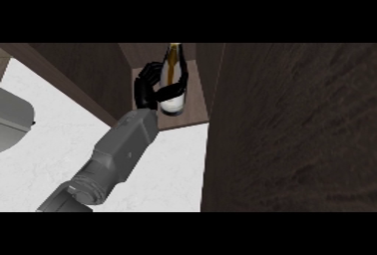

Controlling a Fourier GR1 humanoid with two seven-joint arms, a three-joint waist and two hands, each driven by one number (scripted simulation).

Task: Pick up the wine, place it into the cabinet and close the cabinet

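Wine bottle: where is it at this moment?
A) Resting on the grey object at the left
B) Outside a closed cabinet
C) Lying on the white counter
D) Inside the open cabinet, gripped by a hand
D: the left hand curls round the wine bottle within the cabinet, whose door stands open at the right.

No legible text (wine (174,102) label unreadable).
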